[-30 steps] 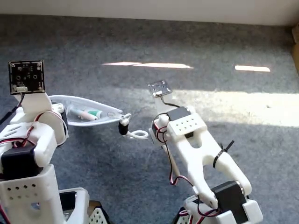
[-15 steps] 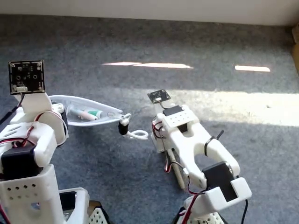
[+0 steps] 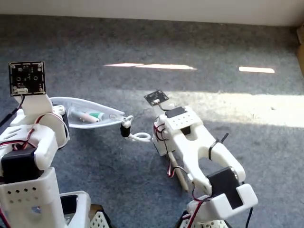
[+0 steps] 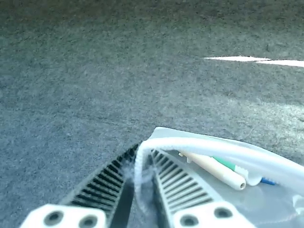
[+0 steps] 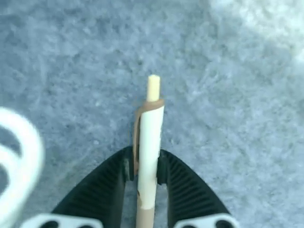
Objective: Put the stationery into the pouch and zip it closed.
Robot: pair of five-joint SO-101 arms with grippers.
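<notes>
A clear pouch (image 3: 90, 117) is held open above the grey carpet with pens inside (image 3: 89, 115). Its black zipper pull (image 3: 125, 129) carries a white loop (image 3: 141, 137). My left gripper (image 4: 141, 153) is shut on the pouch's end (image 4: 156, 134); a cream pen (image 4: 213, 171) and a green one (image 4: 229, 165) lie inside the pouch. My right gripper (image 5: 144, 154) is shut on a cream pen with a tan clip (image 5: 148, 142), held low over the carpet beside the white loop (image 5: 16, 161). In the high view that pen (image 3: 180, 175) shows under the folded right arm.
Grey carpet (image 3: 213, 57) runs all around, with sunlit patches at the back and right. The two arm bases stand at the front edge. A brown object (image 3: 300, 42) sits at the far right edge.
The right arm has shifted only a little, keeping its gripper with the pen low over the carpet near the white loop. The left arm and pouch have stayed put.
</notes>
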